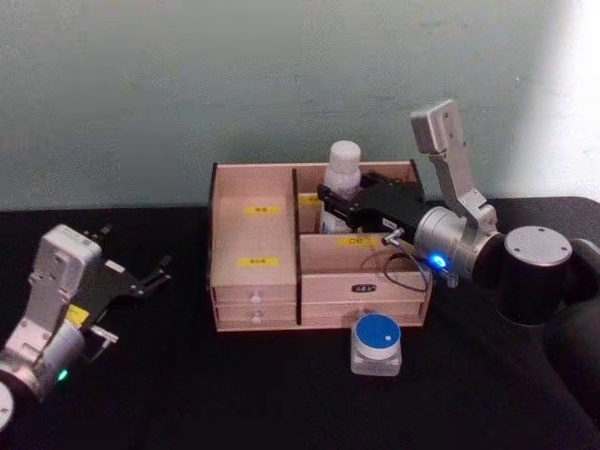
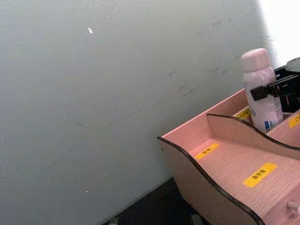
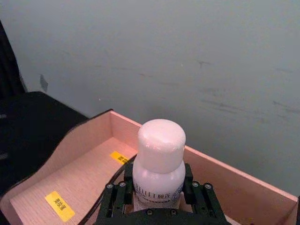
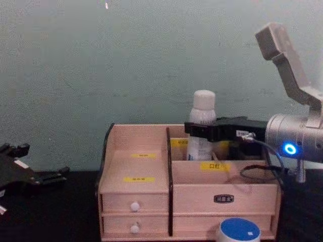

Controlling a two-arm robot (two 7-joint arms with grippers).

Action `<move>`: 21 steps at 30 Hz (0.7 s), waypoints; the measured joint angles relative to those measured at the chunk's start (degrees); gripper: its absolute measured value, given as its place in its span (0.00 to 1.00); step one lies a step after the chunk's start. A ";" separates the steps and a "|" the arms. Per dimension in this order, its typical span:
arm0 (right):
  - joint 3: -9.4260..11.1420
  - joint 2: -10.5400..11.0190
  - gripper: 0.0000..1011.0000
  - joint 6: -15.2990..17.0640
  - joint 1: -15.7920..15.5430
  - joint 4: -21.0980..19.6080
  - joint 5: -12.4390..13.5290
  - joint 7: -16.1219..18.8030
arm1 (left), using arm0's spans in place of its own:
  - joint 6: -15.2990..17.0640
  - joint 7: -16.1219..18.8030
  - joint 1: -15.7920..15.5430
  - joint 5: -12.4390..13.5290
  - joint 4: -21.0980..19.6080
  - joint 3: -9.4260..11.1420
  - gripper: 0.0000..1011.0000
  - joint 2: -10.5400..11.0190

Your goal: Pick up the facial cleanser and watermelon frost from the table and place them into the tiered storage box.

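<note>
The facial cleanser (image 1: 343, 164) (image 4: 203, 113) is a tall white bottle standing upright in the back right compartment of the tiered storage box (image 1: 253, 253) (image 4: 136, 166). My right gripper (image 1: 330, 202) (image 4: 194, 129) reaches in from the right and is shut on the bottle's body just below its shoulder. In the right wrist view a black finger presses each side of the facial cleanser (image 3: 159, 159). The watermelon frost (image 1: 377, 343) (image 4: 239, 232), a squat jar with a blue lid, sits on the table just in front of the box's right drawers. My left gripper (image 1: 131, 251) rests open at the far left.
The table (image 1: 234, 394) is black, and a pale green wall rises close behind the box. The box's left stepped compartments (image 2: 225, 164) hold nothing. A thin black cable (image 1: 408, 267) hangs from my right wrist over the box's front right corner.
</note>
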 joint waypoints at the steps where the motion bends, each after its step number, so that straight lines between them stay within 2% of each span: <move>1: 0.01 -0.05 0.59 -0.01 0.04 0.18 -0.09 0.01 | 0.00 0.00 0.00 0.00 0.00 0.00 0.99 0.00; 21: 0.18 -1.02 0.59 0.01 0.68 3.08 -1.49 0.57 | 0.00 0.00 0.00 0.00 0.00 0.00 0.99 0.00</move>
